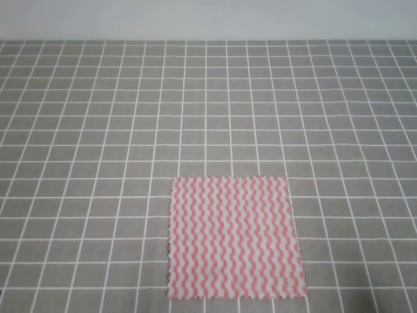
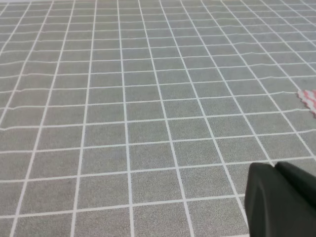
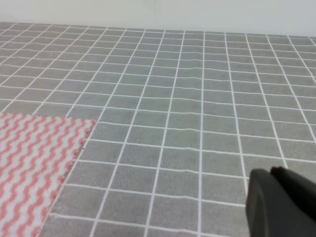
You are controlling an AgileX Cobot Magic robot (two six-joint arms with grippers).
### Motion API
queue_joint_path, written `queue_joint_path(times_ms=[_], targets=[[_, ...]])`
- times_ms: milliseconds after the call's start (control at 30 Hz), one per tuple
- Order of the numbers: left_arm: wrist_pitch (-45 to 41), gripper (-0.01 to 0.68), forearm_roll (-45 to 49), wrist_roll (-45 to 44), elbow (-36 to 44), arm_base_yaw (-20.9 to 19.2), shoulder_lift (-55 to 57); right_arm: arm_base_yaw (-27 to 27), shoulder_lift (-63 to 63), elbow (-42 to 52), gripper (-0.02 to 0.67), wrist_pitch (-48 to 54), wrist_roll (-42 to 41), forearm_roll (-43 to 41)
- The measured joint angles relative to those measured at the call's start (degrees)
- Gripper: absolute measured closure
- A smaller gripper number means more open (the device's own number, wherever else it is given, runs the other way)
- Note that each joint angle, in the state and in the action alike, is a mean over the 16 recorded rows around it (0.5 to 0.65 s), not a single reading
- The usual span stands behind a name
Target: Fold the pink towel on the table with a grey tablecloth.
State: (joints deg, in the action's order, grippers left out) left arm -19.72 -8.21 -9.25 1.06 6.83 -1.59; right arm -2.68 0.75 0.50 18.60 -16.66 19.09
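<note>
The pink towel (image 1: 234,238) lies flat and spread out on the table with a grey tablecloth (image 1: 208,98), near the front edge and slightly right of centre. Neither gripper shows in the high view. In the left wrist view only a towel corner (image 2: 308,98) peeks in at the right edge, and a black part of my left gripper (image 2: 279,200) fills the lower right corner. The right wrist view has the towel's far corner (image 3: 34,163) at lower left, with a black part of my right gripper (image 3: 281,202) at lower right, well apart from it. Both fingertips are in view.
The gridded grey cloth (image 3: 197,98) runs back to a pale wall (image 1: 208,19) at the far edge. No other objects show on the table (image 2: 148,98) around the towel.
</note>
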Motion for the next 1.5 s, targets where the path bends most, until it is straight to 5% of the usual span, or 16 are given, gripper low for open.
queue_joint_path(times_ms=[1500], targets=[[1.1, 0.675, 0.0, 0.0, 0.1, 0.0, -0.1, 0.0, 0.2, 0.2, 0.665, -0.3, 0.0, 0.1]])
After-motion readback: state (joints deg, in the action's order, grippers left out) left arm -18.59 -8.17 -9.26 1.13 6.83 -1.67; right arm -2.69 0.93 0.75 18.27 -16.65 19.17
